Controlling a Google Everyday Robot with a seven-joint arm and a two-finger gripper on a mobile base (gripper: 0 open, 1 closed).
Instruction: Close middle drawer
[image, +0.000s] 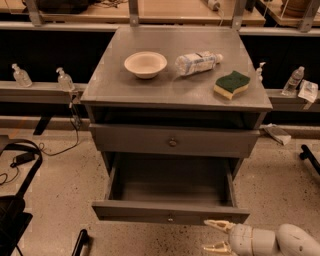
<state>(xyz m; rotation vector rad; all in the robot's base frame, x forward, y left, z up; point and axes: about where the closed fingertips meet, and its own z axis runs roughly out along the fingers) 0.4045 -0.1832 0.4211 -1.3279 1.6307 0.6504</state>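
The grey metal cabinet (150, 95) has its middle drawer (150, 211) pulled far out, showing a bare grey inside. The drawer's flat front carries a small round knob (170, 218). The wider drawer front above it (130, 140) is shut. My gripper (216, 236) is at the bottom right, just in front of and below the right end of the open drawer's front. Its two pale fingers (219, 225) are spread apart and hold nothing. The lowest drawer is hidden under the open one.
On the cabinet top lie a cream bowl (145, 64), a plastic bottle on its side (197, 62) and a yellow-green sponge (232, 84). Small bottles stand on the ledges at left (64, 80) and right (294, 80). A black chair and cables (15, 200) are at left.
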